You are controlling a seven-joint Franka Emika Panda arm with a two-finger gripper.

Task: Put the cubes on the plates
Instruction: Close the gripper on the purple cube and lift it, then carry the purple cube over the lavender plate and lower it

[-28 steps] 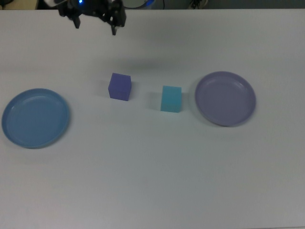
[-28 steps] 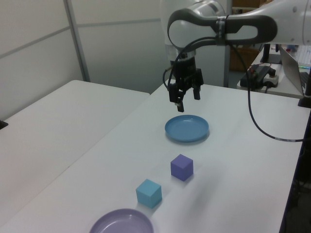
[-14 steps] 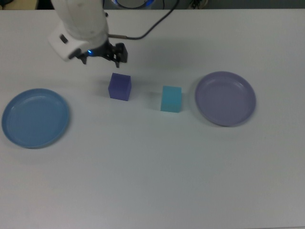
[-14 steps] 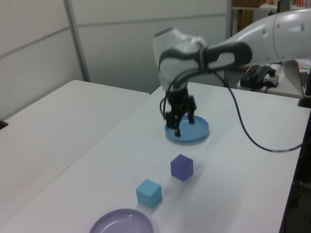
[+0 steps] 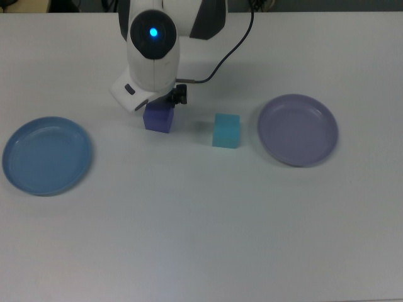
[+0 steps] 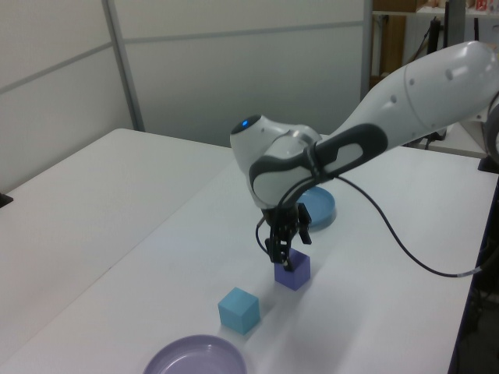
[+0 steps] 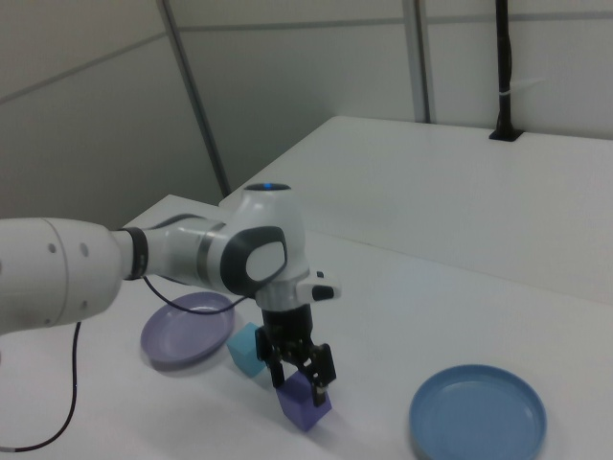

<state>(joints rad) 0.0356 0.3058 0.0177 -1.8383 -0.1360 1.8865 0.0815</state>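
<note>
Nearest in the left view sits the purple plate (image 6: 195, 357), bare, then the cyan cube (image 6: 238, 309) just beside it on the white table (image 6: 148, 257). Next, the purple cube (image 6: 294, 272), resting on the table with the gripper (image 6: 284, 255) spread wide, 2 fingers straddling its top, not yet clamped. Farthest, the blue plate (image 6: 321, 209), partly behind the arm (image 6: 366, 132).
</note>
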